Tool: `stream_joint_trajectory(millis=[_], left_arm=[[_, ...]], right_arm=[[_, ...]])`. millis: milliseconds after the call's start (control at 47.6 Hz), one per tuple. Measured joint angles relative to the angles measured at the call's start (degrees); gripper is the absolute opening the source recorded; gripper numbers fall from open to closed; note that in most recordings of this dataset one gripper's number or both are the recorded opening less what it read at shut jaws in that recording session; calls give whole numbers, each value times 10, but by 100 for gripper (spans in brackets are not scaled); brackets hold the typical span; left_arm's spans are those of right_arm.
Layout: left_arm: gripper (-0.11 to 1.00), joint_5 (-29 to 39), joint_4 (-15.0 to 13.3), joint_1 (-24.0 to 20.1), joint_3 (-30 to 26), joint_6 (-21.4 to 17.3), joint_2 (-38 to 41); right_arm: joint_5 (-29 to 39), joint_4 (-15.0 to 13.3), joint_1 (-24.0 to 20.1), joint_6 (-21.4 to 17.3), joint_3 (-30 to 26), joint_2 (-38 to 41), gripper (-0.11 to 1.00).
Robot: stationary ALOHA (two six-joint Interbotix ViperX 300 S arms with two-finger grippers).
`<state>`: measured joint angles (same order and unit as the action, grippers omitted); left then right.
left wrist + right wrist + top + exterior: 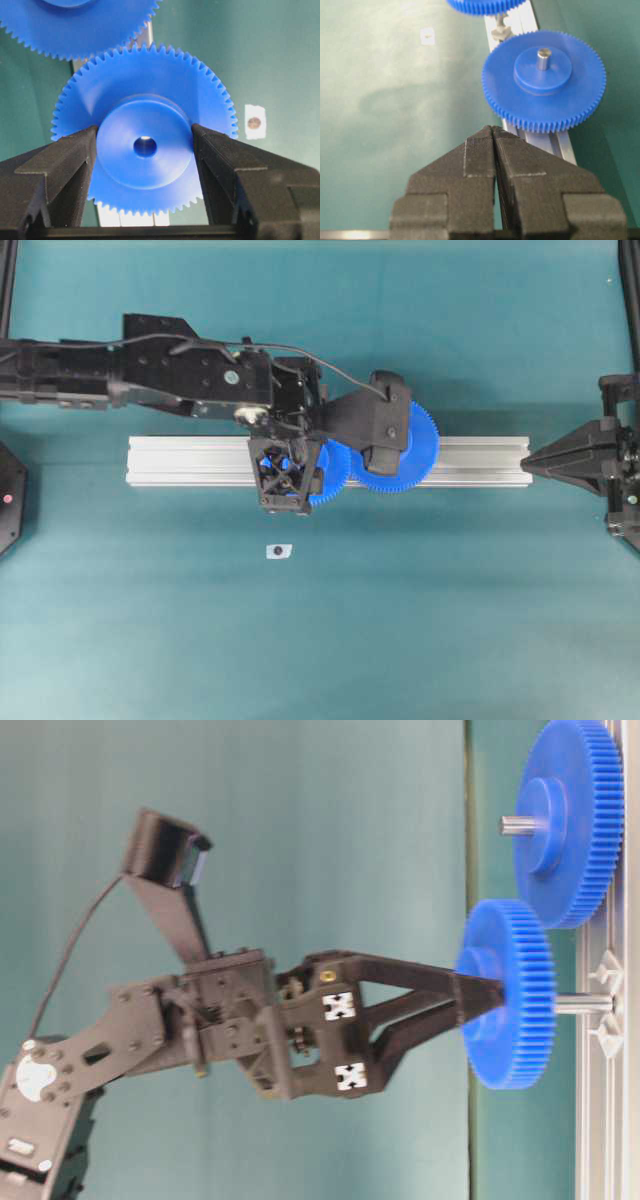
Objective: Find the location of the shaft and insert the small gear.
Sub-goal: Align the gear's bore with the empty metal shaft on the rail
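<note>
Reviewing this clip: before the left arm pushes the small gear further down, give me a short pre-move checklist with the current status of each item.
1. Left gripper clamped on the small gear hub: ok.
2. Gear bore on the shaft: ok; shaft shows below the gear in the table-level view.
3. Gear seated down at the rail: not ok, gap remains.
4. Teeth meshing with the large gear: cannot tell.
5. Right gripper shut and away from the gears: ok.

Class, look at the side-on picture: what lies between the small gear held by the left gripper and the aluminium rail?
In the table-level view, only a bare stretch of the silvery shaft spans the gap between the small gear and the rail.
</note>
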<state>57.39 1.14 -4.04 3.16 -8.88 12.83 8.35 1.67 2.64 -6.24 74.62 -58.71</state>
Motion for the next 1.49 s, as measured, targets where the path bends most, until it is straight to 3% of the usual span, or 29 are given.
stream_joint_trajectory(millis=[882, 1491], left_arm=[[64, -4, -1, -16, 34, 1, -13], [64, -3, -1, -18, 19, -2, -5]], right_arm=[[0, 1, -1, 0, 0, 0, 2], [0, 0, -1, 0, 0, 0, 2]])
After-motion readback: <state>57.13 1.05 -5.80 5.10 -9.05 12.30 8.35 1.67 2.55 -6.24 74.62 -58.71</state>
